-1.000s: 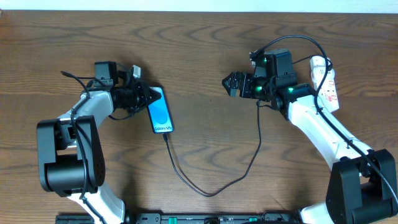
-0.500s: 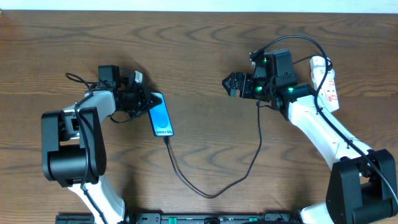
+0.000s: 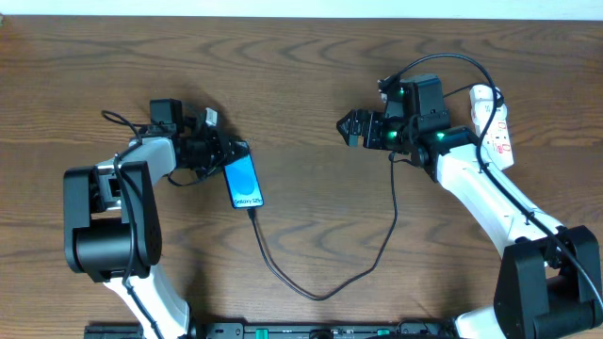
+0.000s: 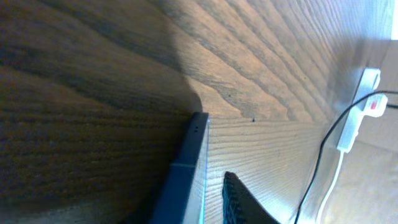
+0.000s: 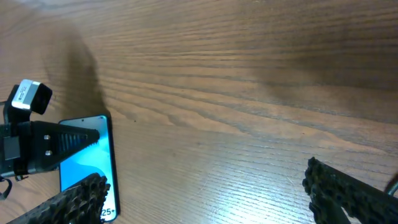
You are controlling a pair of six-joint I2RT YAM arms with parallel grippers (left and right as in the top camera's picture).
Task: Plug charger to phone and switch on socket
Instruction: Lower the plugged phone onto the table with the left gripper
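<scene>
The phone [image 3: 245, 181] lies on the wooden table left of centre, its light blue screen up. The charger [image 3: 320, 293] is a thin black cable whose tip meets the phone's near end [image 3: 251, 211]; it loops across the table to the right. My left gripper [image 3: 227, 153] is at the phone's far end, jaws slightly open around it. In the left wrist view the phone's edge [image 4: 188, 171] stands a small gap away from one finger [image 4: 239, 204]. My right gripper [image 3: 350, 127] hovers open and empty right of centre. The socket [image 3: 497, 121] lies at the far right.
The right wrist view shows the phone [image 5: 87, 158] with the left gripper's finger [image 5: 59, 142] over it, and bare wood between my own wide-apart fingers [image 5: 348, 193]. The socket's white cord [image 4: 339, 165] runs toward the table's near side. Thick robot cables arch over the right arm [image 3: 452, 64].
The left gripper's jaws have loosened from the phone's far end, and the phone has settled slightly toward the near side. The right arm has not moved.
</scene>
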